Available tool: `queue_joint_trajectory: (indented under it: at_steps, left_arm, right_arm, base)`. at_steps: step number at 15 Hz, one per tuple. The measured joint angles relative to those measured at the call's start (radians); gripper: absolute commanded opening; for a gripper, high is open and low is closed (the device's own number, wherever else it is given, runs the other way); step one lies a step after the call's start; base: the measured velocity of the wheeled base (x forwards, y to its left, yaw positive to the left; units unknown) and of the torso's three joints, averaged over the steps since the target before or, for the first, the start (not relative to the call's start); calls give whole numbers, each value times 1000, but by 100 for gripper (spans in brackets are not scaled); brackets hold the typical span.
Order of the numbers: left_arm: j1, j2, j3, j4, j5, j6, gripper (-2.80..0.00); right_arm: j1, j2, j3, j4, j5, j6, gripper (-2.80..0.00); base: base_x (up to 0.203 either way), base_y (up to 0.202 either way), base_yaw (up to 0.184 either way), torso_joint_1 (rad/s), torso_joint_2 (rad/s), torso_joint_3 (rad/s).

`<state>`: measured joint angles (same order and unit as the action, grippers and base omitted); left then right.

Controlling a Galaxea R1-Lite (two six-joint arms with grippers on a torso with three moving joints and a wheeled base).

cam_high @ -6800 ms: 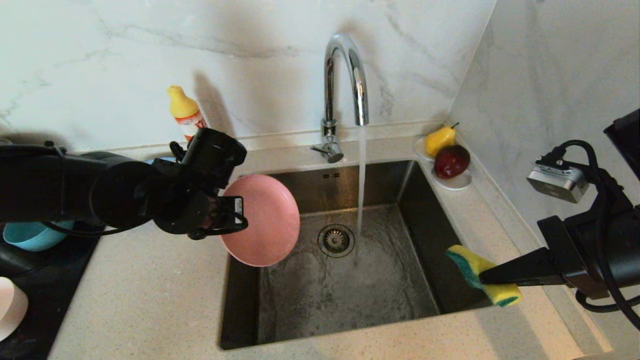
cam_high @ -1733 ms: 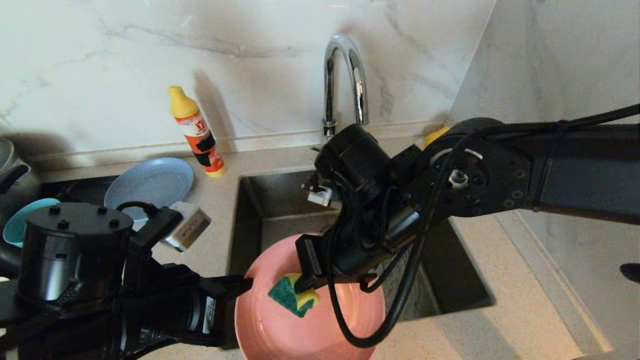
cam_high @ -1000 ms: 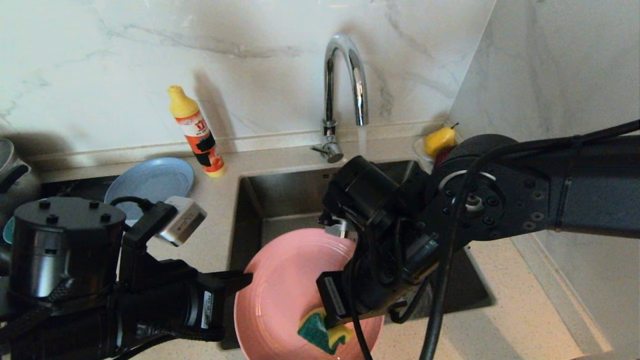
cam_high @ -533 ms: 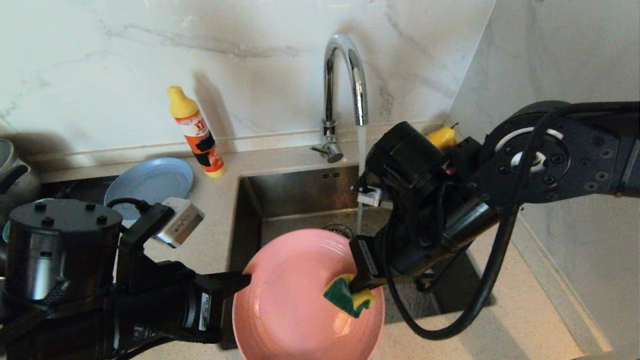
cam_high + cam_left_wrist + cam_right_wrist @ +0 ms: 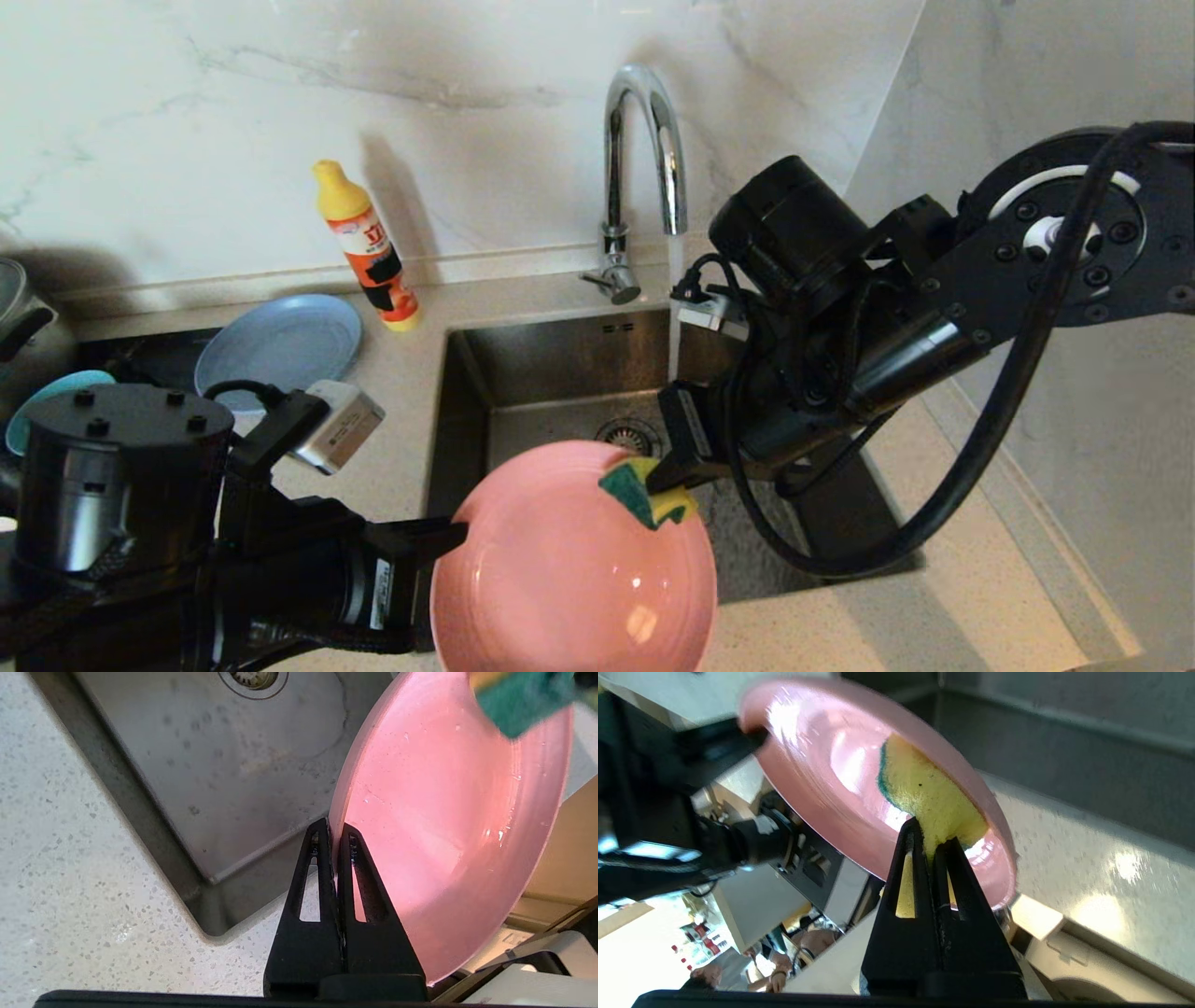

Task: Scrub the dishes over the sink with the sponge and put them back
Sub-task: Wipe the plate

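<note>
My left gripper (image 5: 456, 535) (image 5: 332, 830) is shut on the left rim of the pink plate (image 5: 569, 579) (image 5: 448, 812) (image 5: 822, 774), holding it tilted over the front edge of the sink (image 5: 551, 373). Shut on the yellow-and-green sponge (image 5: 646, 492) (image 5: 924, 798), my right gripper (image 5: 665, 478) (image 5: 930, 840) presses it against the plate's far rim. A green corner of the sponge (image 5: 518, 700) shows in the left wrist view. A blue plate (image 5: 280, 345) and a teal bowl (image 5: 37, 401) lie on the counter at the left.
Water runs from the chrome faucet (image 5: 644, 149) into the basin near the drain (image 5: 625, 434). An orange detergent bottle (image 5: 369, 247) stands behind the blue plate. A steel pot (image 5: 14, 308) sits at the far left edge. The right arm (image 5: 934, 308) hides the back right corner.
My right gripper has drawn the sponge from the plate's lower part up and back to its far rim. The left arm and plate have moved toward the sink's front edge and risen.
</note>
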<state>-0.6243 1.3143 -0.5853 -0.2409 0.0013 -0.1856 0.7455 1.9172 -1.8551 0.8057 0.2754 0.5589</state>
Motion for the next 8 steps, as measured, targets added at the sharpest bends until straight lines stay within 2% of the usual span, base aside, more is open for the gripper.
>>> queue_joint_trajectory:
  at_steps: [4, 8]
  left_arm:
    - [0, 0, 4, 0, 0, -1, -280]
    - [0, 1, 1, -1, 0, -5, -280]
  right_arm:
    - [42, 40, -63, -1, 2, 5, -280]
    - [99, 66, -69, 8, 2, 10, -280]
  base:
    - [0, 0, 0, 0, 0, 0]
    - [0, 0, 0, 0, 0, 0]
